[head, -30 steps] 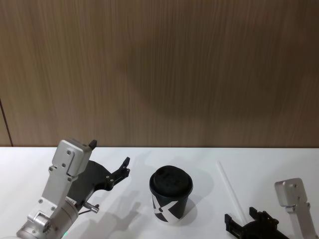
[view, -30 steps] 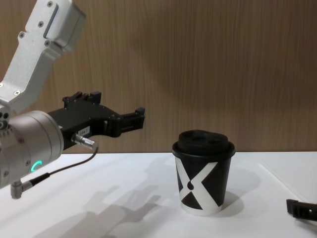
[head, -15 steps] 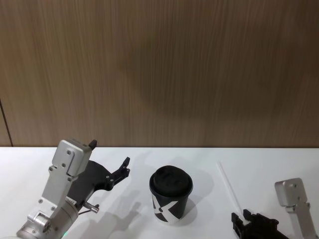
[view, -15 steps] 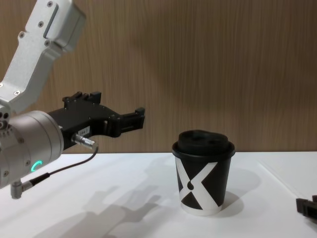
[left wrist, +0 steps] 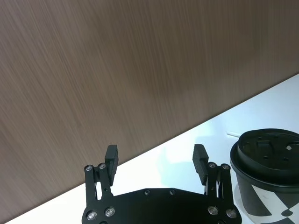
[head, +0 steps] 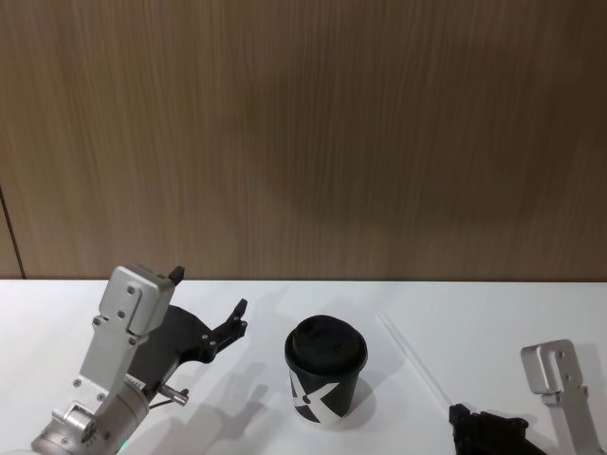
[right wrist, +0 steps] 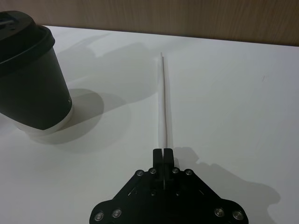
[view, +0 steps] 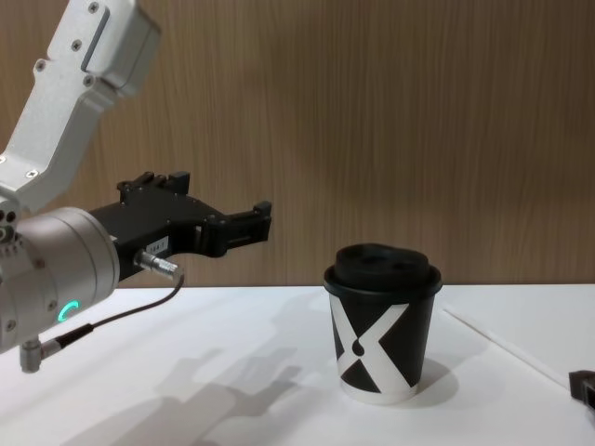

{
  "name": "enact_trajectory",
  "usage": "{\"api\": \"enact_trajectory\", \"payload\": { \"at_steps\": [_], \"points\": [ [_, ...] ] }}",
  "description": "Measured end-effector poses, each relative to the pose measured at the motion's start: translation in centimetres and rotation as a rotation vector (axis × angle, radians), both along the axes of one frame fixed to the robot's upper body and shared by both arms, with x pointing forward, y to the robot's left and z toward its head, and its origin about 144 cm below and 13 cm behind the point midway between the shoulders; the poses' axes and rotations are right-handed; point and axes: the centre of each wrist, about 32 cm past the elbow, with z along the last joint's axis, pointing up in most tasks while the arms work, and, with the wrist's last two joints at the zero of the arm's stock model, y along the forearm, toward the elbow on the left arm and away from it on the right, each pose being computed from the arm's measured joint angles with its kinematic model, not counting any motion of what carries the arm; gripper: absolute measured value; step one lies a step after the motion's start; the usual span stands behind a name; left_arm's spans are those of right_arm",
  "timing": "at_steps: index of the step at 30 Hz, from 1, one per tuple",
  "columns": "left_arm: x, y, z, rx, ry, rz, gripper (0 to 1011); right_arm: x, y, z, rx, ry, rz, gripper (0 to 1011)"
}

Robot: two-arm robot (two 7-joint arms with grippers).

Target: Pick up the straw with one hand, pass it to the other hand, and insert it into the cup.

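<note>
- R gripper (right wrist: 162, 153): low at near-right of table (right wrist: 233, 93) in head view; fingers pinched tight on near end of straw (right wrist: 163, 100); no gap seen btw. them.
- Straw: thin, white, straight; runs from R gripper away twd. wall (head: 303, 142), far tip angled a bit twd. cup (head: 325, 372); sits right of cup, near but apart; cannot tell whether its free length rests on table or is just above it.
- Cup: black w/ white X mark & white bottom rim; upright on table, approx. centre of head view; black domed lid (left wrist: 268, 149) on.
- L gripper (left wrist: 155, 154): held above table, left of cup & higher than lid in chest view; well apart from straw; fingers spread wide, holding nothing; tips point twd. cup's side.
- L wrist: fat silver cylinder at near-left in chest view; green ring light (view: 63, 311) lit; dark cable (view: 121, 311) hangs in a loop below it.
- Bkgd.: wood-grain wall behind; table white; shadows of L gripper fall on table left of cup.
</note>
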Motion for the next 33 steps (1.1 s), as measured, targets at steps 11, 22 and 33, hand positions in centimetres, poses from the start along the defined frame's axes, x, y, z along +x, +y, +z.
{"api": "enact_trajectory", "payload": {
  "at_steps": [11,22,33],
  "points": [
    [0.0,0.0,0.0,0.0,0.0,0.0,1003,0.01,-0.02,0.0,-0.001,-0.001,-0.001,4],
    [0.0,0.0,0.0,0.0,0.0,0.0,1003,-0.02,-0.07,-0.29,-0.009,-0.078,-0.009,4],
    [0.0,0.0,0.0,0.0,0.0,0.0,1003,0.0,-0.19,-0.45,-0.014,-0.21,-0.004,4]
  ]
}}
